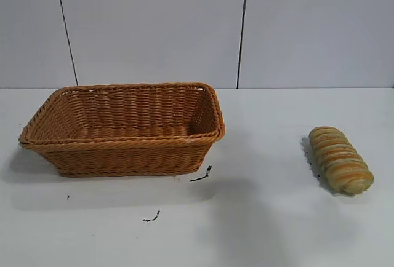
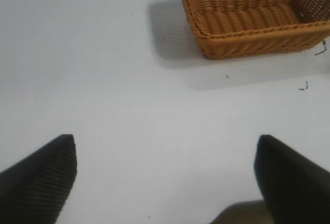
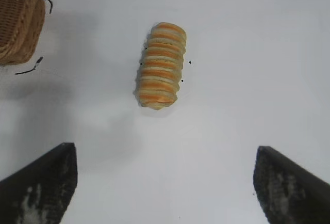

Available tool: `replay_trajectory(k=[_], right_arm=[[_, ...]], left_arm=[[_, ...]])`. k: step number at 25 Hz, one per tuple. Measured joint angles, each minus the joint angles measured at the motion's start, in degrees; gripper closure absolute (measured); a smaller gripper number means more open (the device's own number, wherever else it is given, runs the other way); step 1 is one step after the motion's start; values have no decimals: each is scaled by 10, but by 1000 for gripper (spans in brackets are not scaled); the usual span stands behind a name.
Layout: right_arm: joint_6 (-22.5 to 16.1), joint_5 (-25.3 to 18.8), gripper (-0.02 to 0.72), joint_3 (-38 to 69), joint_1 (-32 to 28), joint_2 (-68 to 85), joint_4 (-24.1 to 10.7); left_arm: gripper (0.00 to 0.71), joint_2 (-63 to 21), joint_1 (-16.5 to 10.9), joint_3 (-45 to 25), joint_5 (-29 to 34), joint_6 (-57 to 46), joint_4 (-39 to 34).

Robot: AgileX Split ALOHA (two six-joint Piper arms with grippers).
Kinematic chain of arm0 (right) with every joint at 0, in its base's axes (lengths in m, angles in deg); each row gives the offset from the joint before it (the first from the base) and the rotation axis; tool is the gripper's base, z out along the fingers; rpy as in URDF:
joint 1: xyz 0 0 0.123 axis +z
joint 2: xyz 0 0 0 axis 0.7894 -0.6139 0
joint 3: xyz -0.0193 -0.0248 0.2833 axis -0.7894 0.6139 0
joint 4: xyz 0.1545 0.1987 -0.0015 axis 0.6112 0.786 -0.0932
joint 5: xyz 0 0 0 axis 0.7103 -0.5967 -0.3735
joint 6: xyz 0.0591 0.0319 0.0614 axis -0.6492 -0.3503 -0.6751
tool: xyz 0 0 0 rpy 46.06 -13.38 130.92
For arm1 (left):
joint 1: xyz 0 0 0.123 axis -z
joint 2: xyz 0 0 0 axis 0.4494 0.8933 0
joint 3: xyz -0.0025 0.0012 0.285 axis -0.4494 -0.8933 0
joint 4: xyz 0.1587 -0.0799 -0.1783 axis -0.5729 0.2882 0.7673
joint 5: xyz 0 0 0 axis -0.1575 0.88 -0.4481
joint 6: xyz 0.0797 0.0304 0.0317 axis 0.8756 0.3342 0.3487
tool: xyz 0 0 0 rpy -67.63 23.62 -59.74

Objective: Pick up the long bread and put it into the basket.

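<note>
At the left of the white table (image 1: pixel 123 230) we saw the basket (image 1: pixel 123 133), standing upright with nothing inside it. Two small dark scraps lay on the table just in front of it: one (image 1: pixel 201 175) near its front right corner, the other (image 1: pixel 151 218) a little further forward.

Over bare table off the basket's left end, we found the left gripper (image 2: pixel 165 177) with its fingers (image 2: pixel 41 177) spread wide and nothing between them; the basket sat well apart from it.

Moving right, a stretch of bare table separated the basket from the long bread (image 1: pixel 340 159), which lay flat on the right side, its length running from the back of the table toward the front.

Above that side, we saw the right gripper (image 3: pixel 165 182) hanging with its fingers (image 3: pixel 291 188) spread wide, holding nothing; the long bread (image 3: pixel 160 65) lay ahead of the gap, untouched.
</note>
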State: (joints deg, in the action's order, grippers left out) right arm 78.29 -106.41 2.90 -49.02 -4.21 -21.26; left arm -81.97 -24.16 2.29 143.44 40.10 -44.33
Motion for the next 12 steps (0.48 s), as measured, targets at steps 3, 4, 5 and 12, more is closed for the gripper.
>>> replay_trajectory(k=[3,4,5,12], right_arm=[[4,-29,66,-69,0,-98,5],[5,-31,66,-89,0,-121,10],[6,-31,66,-108,0,-147,16],[8,-23,66,-178,0,-292,22]], left_arm=[[14,0,0,0,0,0,0],[14,0,0,0,0,0,0],[14,0,0,0,0,0,0],[14,0,0,0,0,0,0]])
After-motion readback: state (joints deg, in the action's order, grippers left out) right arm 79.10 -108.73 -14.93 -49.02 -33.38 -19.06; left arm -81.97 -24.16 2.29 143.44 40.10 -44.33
